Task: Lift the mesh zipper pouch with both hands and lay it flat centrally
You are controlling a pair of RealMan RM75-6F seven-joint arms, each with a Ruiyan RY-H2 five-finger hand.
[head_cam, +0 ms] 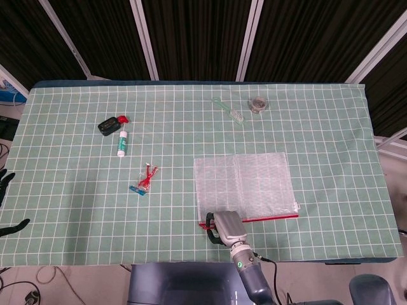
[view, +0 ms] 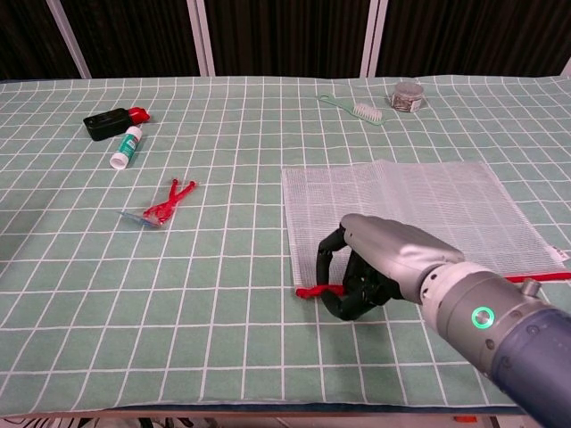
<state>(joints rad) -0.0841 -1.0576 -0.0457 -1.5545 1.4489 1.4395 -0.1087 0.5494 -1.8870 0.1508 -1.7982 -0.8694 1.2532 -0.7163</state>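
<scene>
Mesh zipper pouch point(head_cam: 244, 185) point(view: 417, 210): flat on green checked tablecloth point(head_cam: 76, 203) point(view: 223, 357), red zipper edge nearest the robot, right of cloth centre. Right hand point(head_cam: 224, 227) point(view: 370, 267): at the pouch's near left corner, dark fingers point(view: 332, 260) curled and clamped on the red zipper end. Left hand point(head_cam: 6, 203): beyond the cloth's left edge, well apart from the pouch; only dark fingertips in head view, open.

Relative to the pouch:
- Red clip-like item point(head_cam: 145, 180) point(view: 164, 207): left, well apart.
- White tube point(head_cam: 122, 143) point(view: 126, 146) and black bottle with red cap point(head_cam: 112, 124) point(view: 112, 120): further left and beyond, just beside each other.
- Green-handled brush point(head_cam: 230, 111) point(view: 353, 107) and small round jar point(head_cam: 257, 103) point(view: 406, 95): beyond the far edge, near each other.
</scene>
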